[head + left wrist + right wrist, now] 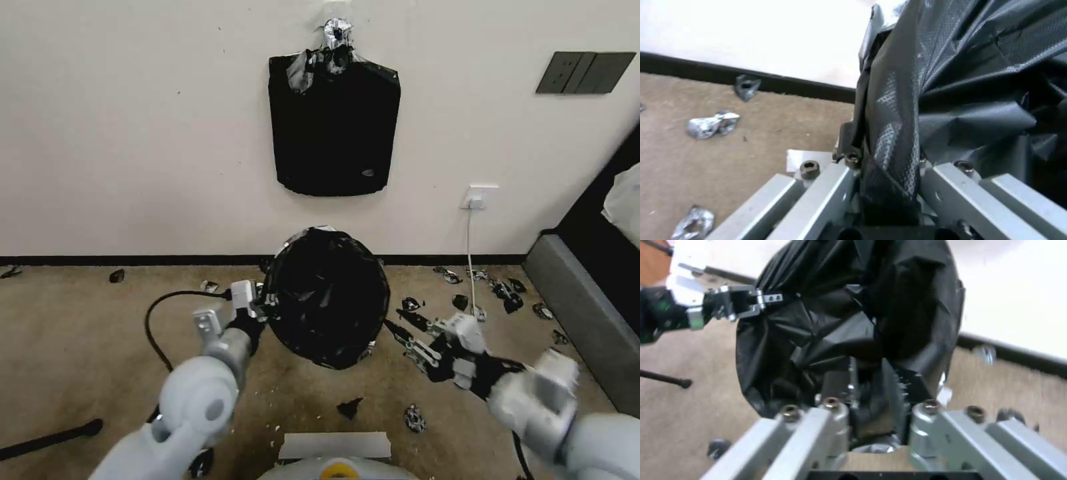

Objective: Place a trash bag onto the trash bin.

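Note:
The glossy black trash bag point(327, 297) hangs spread into a wide oval over the carpet, just in front of the wall. My left gripper point(267, 301) is shut on its left edge; in the left wrist view a crinkled fold of the bag point(951, 83) runs between the fingers of that gripper point(882, 146). My right gripper point(393, 328) meets the bag's lower right edge. Seen from the right wrist, this gripper point(869, 385) is closing on a fold of the bag point(889, 306), and the left gripper point(758, 300) holds the far side. The trash bin is hidden or out of view.
A flat black bag pack point(333, 127) hangs taped on the wall above. Torn black and silvery scraps point(507, 293) litter the carpet, mostly to the right. A black cable point(157, 327) loops at left, a white cord drops from an outlet point(479, 197), and grey furniture point(580, 313) stands at right.

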Motion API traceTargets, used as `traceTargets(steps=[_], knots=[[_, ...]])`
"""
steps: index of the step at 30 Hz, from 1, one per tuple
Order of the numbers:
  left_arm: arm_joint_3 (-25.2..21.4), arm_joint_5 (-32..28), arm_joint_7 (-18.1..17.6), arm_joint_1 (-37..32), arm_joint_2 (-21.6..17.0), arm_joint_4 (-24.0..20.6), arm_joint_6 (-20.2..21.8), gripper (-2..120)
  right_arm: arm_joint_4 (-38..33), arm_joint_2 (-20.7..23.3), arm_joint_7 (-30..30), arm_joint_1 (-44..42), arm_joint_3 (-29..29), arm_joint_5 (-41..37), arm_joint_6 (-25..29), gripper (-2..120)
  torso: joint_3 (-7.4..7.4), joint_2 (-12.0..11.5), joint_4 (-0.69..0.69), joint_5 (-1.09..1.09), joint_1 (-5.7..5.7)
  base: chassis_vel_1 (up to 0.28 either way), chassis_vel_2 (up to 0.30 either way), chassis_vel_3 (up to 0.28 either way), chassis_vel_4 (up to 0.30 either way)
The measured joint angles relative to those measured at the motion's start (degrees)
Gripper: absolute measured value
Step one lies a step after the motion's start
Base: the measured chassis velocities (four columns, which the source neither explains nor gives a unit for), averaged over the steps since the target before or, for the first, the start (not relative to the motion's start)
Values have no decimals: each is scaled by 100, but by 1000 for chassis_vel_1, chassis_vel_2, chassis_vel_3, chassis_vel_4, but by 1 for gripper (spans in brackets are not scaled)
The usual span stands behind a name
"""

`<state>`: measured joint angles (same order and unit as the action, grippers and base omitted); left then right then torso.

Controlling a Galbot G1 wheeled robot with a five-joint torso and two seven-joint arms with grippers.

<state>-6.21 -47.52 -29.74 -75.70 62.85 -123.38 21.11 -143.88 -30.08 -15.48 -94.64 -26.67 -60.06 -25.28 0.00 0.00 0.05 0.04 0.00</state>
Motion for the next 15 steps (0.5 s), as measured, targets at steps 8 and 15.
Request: traceTargets(steps=[8, 15], knots=[[1001, 377, -106, 582, 55, 271, -18, 3, 19, -399, -908, 803, 544, -676, -718, 0, 0, 0, -9, -3, 0, 0, 0, 0, 0], [1143, 494, -154, 609, -57, 269, 41, 3, 649, -852, -1641, 2344, 1918, -1086, -968, 0, 1, 0, -4, -3, 0, 0, 0, 0, 0]])
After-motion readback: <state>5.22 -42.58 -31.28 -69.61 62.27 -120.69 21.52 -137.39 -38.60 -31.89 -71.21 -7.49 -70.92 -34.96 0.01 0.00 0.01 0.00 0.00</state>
